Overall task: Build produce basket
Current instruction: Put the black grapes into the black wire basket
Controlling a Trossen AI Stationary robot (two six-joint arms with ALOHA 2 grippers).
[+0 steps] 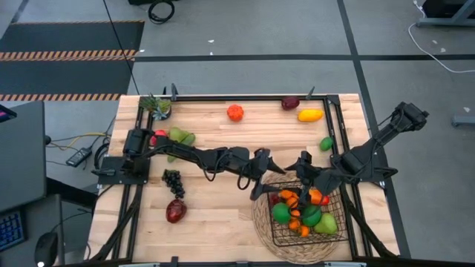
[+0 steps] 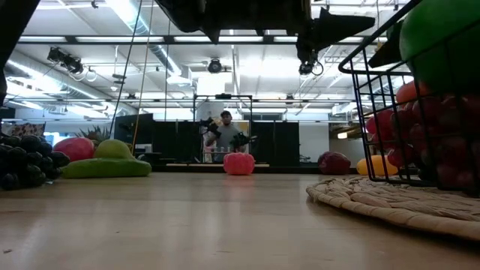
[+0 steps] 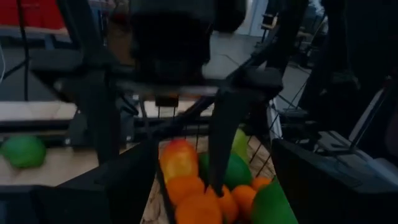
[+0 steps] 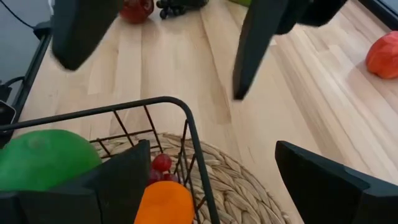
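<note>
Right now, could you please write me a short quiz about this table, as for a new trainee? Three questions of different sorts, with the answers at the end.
1. True or false: the basket stands directly on the bare wood of the table.
2. Multiple choice: which piece lies nearest the table's far edge? A) the grape bunch B) the orange fruit C) the dark red fruit
3. Fill the gap: the left gripper and the right gripper are both ____.

Key
1. False: it stands on the round woven mat.
2. B
3. open, with nothing held; both hang by the basket's far end.
</note>
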